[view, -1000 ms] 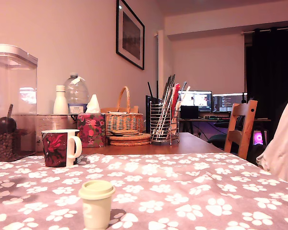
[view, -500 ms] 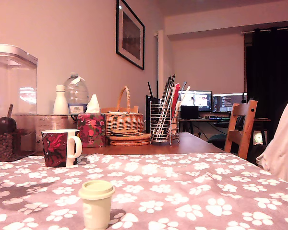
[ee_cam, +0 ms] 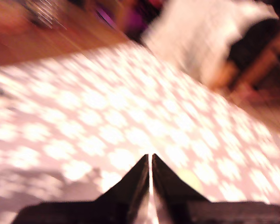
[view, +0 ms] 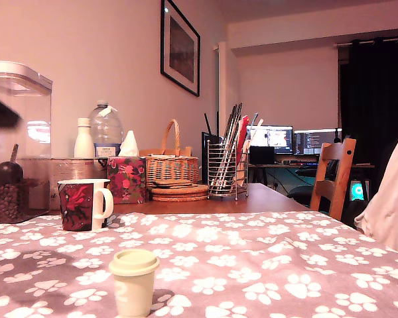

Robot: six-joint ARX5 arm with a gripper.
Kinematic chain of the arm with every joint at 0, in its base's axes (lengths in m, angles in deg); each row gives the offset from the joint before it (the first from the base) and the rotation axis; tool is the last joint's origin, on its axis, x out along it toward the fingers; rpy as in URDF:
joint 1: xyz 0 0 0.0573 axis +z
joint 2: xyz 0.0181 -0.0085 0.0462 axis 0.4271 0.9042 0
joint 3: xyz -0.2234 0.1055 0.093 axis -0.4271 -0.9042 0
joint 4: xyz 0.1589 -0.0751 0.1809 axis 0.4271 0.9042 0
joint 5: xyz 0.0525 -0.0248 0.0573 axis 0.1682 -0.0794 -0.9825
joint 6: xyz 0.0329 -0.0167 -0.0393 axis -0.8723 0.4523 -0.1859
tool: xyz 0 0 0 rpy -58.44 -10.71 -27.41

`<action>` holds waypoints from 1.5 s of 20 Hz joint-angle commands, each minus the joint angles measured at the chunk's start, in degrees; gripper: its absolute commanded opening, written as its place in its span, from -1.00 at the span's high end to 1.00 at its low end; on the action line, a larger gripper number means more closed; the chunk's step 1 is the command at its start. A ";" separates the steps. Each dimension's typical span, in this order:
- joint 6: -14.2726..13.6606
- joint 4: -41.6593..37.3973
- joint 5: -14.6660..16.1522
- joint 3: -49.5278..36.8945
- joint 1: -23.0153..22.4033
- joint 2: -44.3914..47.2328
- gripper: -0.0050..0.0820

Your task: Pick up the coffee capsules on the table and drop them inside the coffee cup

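Tool (ee_cam: 150,161) pressed together and empty, blurred above the paw-print counter (view: 305,265), likely mid-approach; cream capsule (view: 133,281) upright at near edge, coffee cup (view: 83,205) far on exterior view's left, ready to receive it.

Cream capsule (view: 133,281) upright, near floral cup (view: 83,204).

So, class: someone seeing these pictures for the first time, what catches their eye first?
Probably the pale cream capsule, standing upright on the paw-print tablecloth closest to the exterior camera. Next, the floral mug farther back toward that view's left. In the blurred wrist view, the dark tool shows its fingers nearly together above the cloth.
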 commanded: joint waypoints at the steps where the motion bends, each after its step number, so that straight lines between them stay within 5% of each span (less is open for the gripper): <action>1: -0.66 -0.46 0.20 -1.44 -1.70 1.60 0.82; 5: -0.85 -0.35 0.00 -1.44 -4.04 4.59 0.78; 8: -0.61 -0.46 0.00 -1.44 -4.33 6.10 0.55; 12: 0.33 -1.55 -0.55 -1.44 -4.31 7.41 -0.31; 17: 0.31 -2.12 -0.55 -1.44 -4.37 8.94 -0.32; 20: -4.59 -4.35 -0.92 -1.46 -4.35 8.90 -0.32; 30: -8.17 -11.43 0.37 -6.14 -5.14 8.90 -0.32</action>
